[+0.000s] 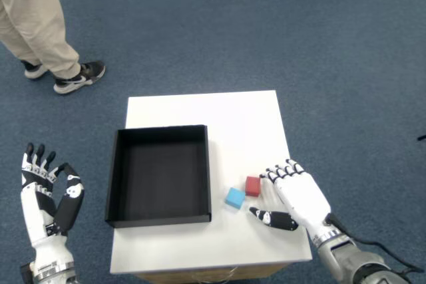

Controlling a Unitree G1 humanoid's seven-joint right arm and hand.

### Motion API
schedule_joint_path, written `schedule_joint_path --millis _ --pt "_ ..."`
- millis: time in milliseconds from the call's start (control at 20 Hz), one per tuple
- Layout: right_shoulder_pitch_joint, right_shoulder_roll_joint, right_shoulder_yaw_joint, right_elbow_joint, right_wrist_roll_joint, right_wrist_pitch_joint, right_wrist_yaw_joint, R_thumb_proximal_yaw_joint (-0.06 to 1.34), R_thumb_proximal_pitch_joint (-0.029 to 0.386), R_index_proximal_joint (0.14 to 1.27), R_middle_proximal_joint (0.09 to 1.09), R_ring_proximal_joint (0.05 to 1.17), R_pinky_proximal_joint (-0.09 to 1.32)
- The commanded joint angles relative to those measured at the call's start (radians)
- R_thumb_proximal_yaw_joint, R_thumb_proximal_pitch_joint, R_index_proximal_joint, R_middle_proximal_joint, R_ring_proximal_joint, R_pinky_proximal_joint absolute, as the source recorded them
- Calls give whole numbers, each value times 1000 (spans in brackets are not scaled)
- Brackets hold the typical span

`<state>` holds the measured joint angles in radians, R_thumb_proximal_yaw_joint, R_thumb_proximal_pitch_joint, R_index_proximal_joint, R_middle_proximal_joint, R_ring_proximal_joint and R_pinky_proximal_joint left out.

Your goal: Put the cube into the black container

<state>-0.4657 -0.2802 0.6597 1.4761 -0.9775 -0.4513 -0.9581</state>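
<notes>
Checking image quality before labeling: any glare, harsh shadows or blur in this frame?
Head view: lighting is even and soft, no glare on the white table; the black container interior is dark and featureless; the red cube, blue cube and right hand are reasonably sharp, with only faint shadows.
</notes>
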Motion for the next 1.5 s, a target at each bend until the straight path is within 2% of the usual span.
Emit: schedule_joint_path --millis 50,300,750,1100,1500 --pt "-40 -19 -15 -18 29 16 -15 513 -1 428 315 299 172" --pt "-50 -15 -17 -26 29 30 -20 512 2 421 316 305 188" --pt "-18 -5 -10 -37 15 37 -95 522 16 442 336 333 232" --pt "-48 17 -8 -46 8 27 -116 529 25 451 339 336 245" --pt "-58 28 -6 -41 3 7 -119 539 38 467 340 324 228"
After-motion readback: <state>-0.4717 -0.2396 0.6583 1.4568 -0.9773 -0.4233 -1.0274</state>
